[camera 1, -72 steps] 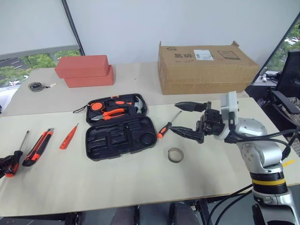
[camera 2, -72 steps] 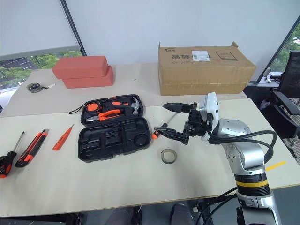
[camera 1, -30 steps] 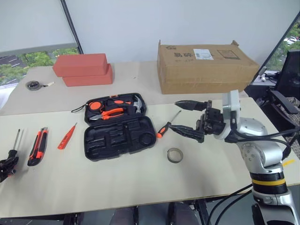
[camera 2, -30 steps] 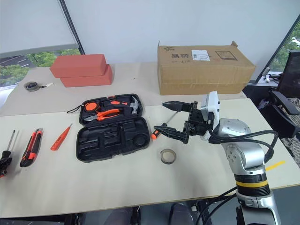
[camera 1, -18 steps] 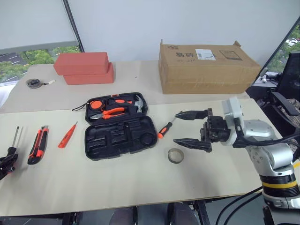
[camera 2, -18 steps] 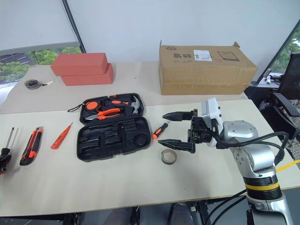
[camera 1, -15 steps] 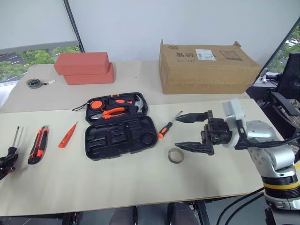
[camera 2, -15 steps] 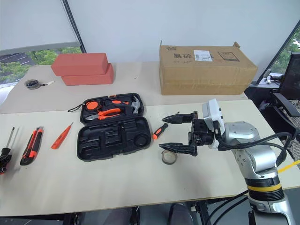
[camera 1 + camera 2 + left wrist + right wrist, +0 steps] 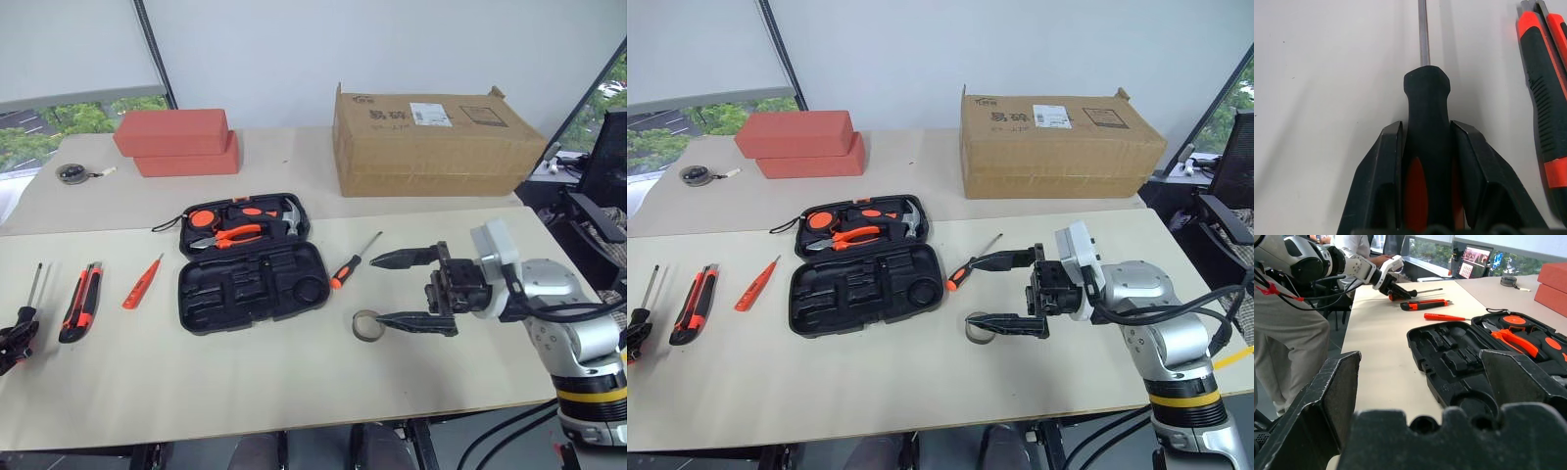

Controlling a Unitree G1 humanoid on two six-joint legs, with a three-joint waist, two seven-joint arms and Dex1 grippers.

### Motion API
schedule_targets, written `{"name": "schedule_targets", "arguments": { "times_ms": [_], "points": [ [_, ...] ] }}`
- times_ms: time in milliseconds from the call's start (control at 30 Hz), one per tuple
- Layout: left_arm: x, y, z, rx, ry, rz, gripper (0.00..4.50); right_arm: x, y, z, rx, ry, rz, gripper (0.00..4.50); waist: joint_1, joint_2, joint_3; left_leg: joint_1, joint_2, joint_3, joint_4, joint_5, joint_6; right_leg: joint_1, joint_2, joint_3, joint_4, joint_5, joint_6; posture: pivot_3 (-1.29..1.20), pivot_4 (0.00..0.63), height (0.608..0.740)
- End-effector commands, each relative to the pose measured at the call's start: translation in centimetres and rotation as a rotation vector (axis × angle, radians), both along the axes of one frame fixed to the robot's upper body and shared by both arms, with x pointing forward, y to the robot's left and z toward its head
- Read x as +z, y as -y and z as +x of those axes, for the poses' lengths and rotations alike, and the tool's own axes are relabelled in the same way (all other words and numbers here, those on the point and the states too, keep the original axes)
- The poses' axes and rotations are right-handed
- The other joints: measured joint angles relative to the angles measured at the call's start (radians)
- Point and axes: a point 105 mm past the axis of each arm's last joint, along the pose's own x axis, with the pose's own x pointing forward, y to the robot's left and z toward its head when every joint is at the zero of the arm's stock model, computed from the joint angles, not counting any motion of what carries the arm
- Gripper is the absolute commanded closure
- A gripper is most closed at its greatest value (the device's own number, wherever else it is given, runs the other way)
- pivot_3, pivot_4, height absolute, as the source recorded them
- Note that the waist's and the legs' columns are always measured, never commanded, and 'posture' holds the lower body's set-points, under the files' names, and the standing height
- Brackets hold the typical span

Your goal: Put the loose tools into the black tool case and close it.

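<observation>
Left end effector grips a screwdriver seemingly at the counter edge; right end effector gapes beside the case.

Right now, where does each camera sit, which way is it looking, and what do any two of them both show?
Head eye views: look forward and down over the table; the right gripper hangs open beside the black tool case.
Left wrist view: looks along the left gripper, shut on a screwdriver beside the utility knife.
Right wrist view: looks leftward across the table past its own fingers.
Shared: the right wrist and eye views show the case, knife and left gripper.
</observation>
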Motion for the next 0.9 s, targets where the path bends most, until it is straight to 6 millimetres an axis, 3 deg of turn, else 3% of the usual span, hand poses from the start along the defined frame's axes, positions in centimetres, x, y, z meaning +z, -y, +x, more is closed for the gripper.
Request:
{"name": "schedule_targets", "arguments": {
  "times_ms": [33,233,300,400,633,900],
  "points": [
    [0.5,-0.2,0.0,-0.01,0.001,0.021,3.46,1.0,0.4,-0.1,-0.002,0.059,0.024,0.0,0.0,0.0,0.0,0.0,0.0,0.0,0.0,0.0,0.0,0.0,0.0,0.0,0.0,0.0,0.0,0.0,0.15,0.713],
    [3.1,0.3,1.2,-0.065,0.149,0.041,3.46,1.1,0.4,0.3,-0.018,0.067,0.055,0.0,0.002,-0.005,0.001,0.0,0.0,0.0,0.0,0.0,0.0,0.0,0.0,-0.001,0.0,0.0,0.0,0.0,0.15,0.713],
    [4.8,1.1,2.1,-0.115,0.232,0.035,3.46,1.3,0.4,0.5,-0.025,0.07,0.076,0.0,0.003,-0.01,0.002,-0.001,0.0,0.0,0.0,0.0,0.0,0.0,0.0,-0.001,0.0,0.0,0.0,0.0,0.15,0.713],
    [6.0,3.3,3.6,-0.265,0.28,0.062,3.46,2.3,0.1,0.7,-0.034,0.075,0.158,0.0,0.004,-0.017,0.001,-0.002,0.0,-0.002,0.0,0.0,0.0,0.0,0.0,-0.002,0.0,0.0,-0.001,0.0,0.15,0.713],
    [7.6,7.5,7.2,-0.441,0.314,0.116,3.46,4.1,-0.2,1.9,-0.116,0.118,0.255,0.0,-0.001,-0.019,0.001,-0.004,0.0,-0.001,0.001,0.001,0.0,0.003,0.001,-0.002,0.0,0.002,-0.003,0.0,0.15,0.713],
    [6.6,14.2,10.2,-0.718,0.245,0.211,3.46,5.2,0.7,3.0,-0.245,0.202,0.252,0.0,-0.006,-0.019,0.001,-0.005,-0.002,0.001,0.001,0.005,0.007,0.003,0.002,-0.002,0.0,0.003,-0.004,0.0,0.15,0.713]
  ]
}}
